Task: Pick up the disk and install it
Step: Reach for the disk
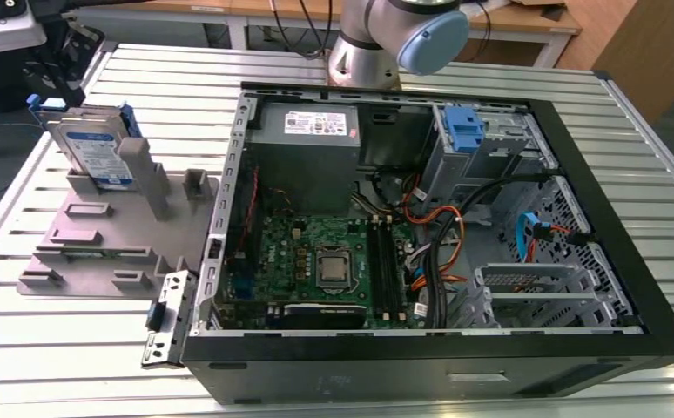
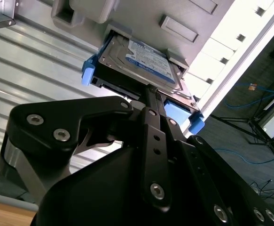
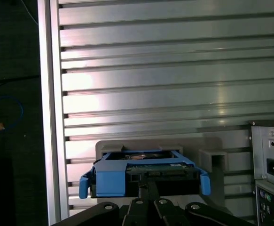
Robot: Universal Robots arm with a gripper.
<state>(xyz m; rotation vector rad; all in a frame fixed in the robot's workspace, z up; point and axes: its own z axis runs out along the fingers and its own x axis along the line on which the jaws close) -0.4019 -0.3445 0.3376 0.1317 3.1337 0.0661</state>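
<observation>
- First, at the exterior view's left, we see the disk (image 1: pixel 90 148) standing on its edge in a slot of the grey fixture (image 1: pixel 104 226). The fixture lies on the slatted table (image 1: pixel 70 348), just beside the open computer case (image 1: pixel 430 379).
- Right above the disk is the gripper (image 2: pixel 154 94). In both wrist views it is closed at the middle of the disk's upper edge, but we cannot tell if it really pinches some part of it.
- We judge that the risk is here: such a narrow hold (if it is a hold at all) could let the disk swing or slip, and a tilted lift could jam the blue rails in the slot.
- Further right, the arm's base (image 1: pixel 367 48) stands behind the case, while the wrist end hangs over the disk and points down.
- At the right, inside the case, loose cables (image 1: pixel 441 218) lie near the blue bracket (image 1: pixel 462 131); we think they could catch the disk.
</observation>
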